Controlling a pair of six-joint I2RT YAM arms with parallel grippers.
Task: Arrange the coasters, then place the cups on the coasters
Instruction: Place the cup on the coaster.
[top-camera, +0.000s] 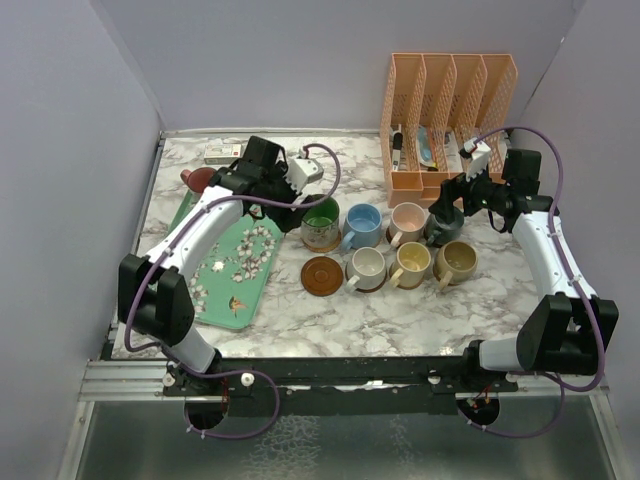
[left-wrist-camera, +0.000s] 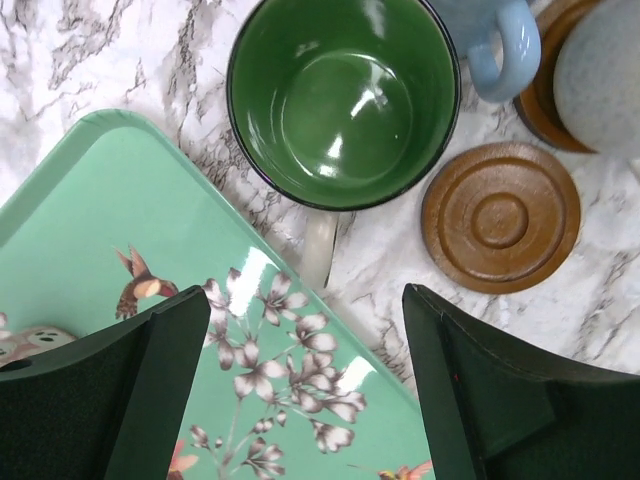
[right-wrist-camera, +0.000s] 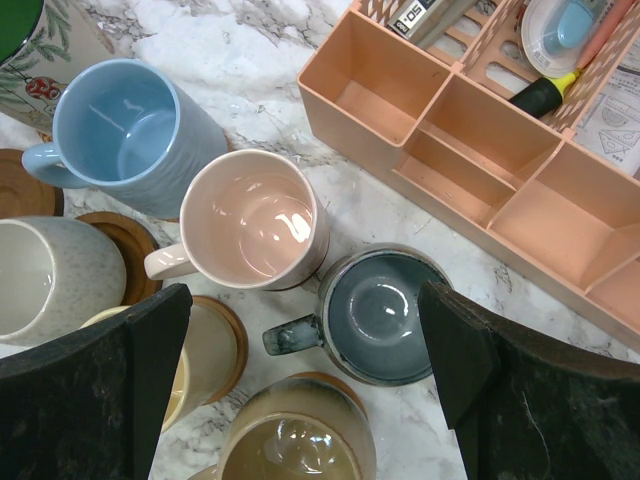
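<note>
From above, the arms' bases (top-camera: 195, 372) sit nearest. Beyond them seven mugs (top-camera: 365, 228) cluster beside a bare coaster (top-camera: 322, 275) — a red cup (top-camera: 198, 179) is half hidden behind the left arm.

Left wrist: the left gripper (left-wrist-camera: 307, 295) gapes, holding nothing, above the green mug (left-wrist-camera: 343, 100) beside the tray (left-wrist-camera: 90, 200).

Right wrist: the right gripper (right-wrist-camera: 305, 290) is spread wide over the grey-teal mug (right-wrist-camera: 378, 315) — other coasters (right-wrist-camera: 128, 250) are mostly covered.
</note>
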